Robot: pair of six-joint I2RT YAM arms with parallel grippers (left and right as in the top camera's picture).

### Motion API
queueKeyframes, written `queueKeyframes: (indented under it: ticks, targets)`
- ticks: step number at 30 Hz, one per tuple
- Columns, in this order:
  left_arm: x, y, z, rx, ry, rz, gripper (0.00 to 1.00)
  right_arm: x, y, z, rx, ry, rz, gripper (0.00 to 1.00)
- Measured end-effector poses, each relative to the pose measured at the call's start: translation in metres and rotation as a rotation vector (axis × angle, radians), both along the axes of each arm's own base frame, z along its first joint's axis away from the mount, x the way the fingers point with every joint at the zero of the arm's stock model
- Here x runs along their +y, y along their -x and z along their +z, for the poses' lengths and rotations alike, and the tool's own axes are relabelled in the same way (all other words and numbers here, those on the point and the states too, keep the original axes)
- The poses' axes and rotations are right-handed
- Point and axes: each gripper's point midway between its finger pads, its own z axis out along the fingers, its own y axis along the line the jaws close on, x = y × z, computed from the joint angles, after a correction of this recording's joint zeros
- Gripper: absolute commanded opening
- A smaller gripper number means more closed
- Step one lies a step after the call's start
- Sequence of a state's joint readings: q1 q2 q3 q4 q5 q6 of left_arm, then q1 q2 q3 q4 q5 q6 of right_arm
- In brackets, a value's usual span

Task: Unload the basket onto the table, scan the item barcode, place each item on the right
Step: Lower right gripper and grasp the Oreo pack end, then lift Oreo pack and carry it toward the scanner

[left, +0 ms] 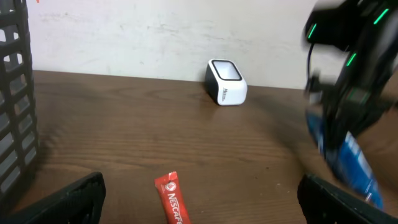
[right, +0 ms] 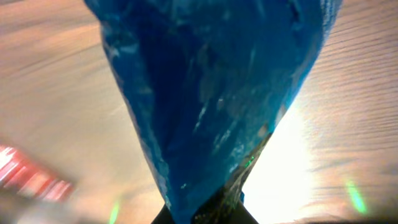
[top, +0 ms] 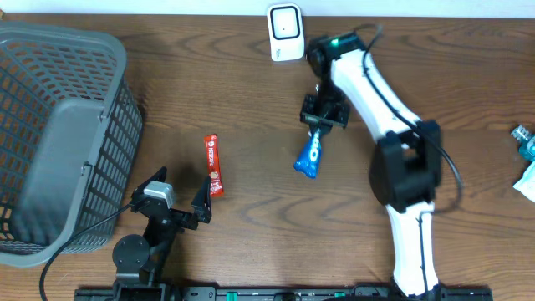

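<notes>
A blue packet (top: 308,157) hangs from my right gripper (top: 320,124), which is shut on its top end, a short way in front of the white barcode scanner (top: 285,32) at the table's back edge. In the right wrist view the blue packet (right: 211,93) fills the frame, pinched at the bottom by the right gripper (right: 205,214). The left wrist view shows the scanner (left: 226,82) by the wall and the blue packet (left: 348,162) blurred at the right. My left gripper (top: 180,191) stands open raised over the table, nothing between its fingers.
A red Nescafe stick (top: 214,165) lies flat just ahead of the left gripper (left: 208,205), seen as the red stick (left: 173,199) between its open fingers. A grey mesh basket (top: 58,125) fills the left side. Pale packets (top: 525,159) lie at the right edge.
</notes>
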State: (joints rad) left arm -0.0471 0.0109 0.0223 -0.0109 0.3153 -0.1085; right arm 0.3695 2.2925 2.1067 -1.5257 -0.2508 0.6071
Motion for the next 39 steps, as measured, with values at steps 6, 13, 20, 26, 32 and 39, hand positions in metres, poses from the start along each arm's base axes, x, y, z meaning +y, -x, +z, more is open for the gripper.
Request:
queueKeyframes:
  ticks: [6, 13, 20, 26, 32, 39]
  targets:
    - [0.0, 0.0, 0.0, 0.0, 0.0, 0.0, 0.98, 0.038, 0.015, 0.12, -0.255, -0.345, 0.183, 0.01]
    - [0.0, 0.0, 0.0, 0.0, 0.0, 0.0, 0.98, 0.068, 0.052, 0.183, -0.348, -0.676, 0.434, 0.01]
    - [0.0, 0.0, 0.0, 0.0, 0.0, 0.0, 0.98, 0.068, 0.046, 0.181, -0.441, -0.678, 0.58, 0.01]
    - [0.0, 0.0, 0.0, 0.0, 0.0, 0.0, 0.98, 0.097, 0.069, 0.223, -0.623, -1.049, 0.858, 0.01]
    - [0.0, 0.0, 0.0, 0.0, 0.0, 0.0, 0.98, 0.112, 0.091, 0.245, -0.848, -1.325, 1.087, 0.01]
    - [0.0, 0.0, 0.0, 0.0, 0.0, 0.0, 0.98, 0.134, 0.119, 0.249, -1.184, -1.494, 1.398, 0.01]
